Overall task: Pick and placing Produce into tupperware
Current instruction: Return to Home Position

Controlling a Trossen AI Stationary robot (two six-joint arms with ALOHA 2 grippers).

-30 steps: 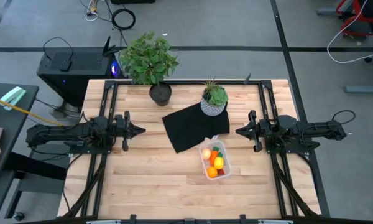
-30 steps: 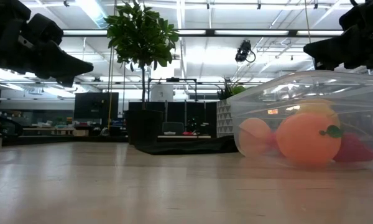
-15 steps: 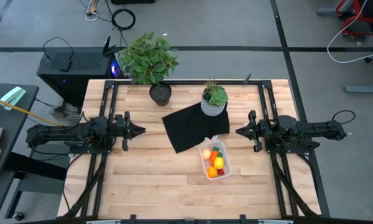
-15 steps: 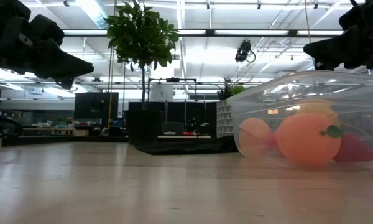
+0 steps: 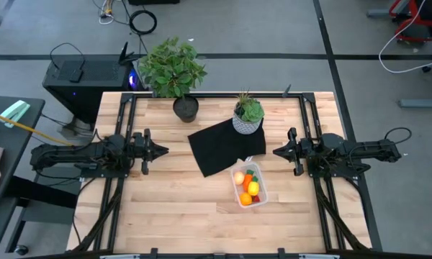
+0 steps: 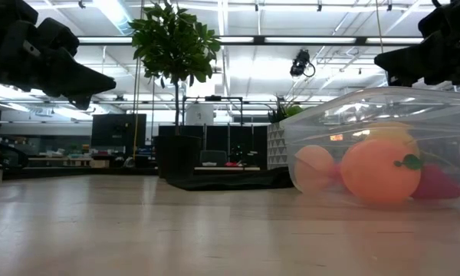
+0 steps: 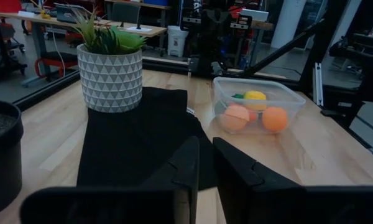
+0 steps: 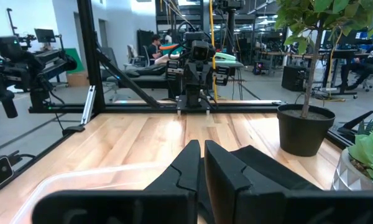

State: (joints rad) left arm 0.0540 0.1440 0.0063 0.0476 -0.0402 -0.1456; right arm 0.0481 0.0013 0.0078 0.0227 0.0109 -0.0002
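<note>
Produce in tub; task looks done | left hand slightly open, right hand clenched; both empty, at bench sides

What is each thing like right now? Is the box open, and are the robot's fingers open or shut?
tupperware: upright, no lid, holding the produce.
produce: inside the tupperware.
left gripper: fingers slightly open, holding nothing, at the left.
right gripper: fingers shut, holding nothing, at the right.
black mat: lying flat, small potted plant standing on it.
</note>
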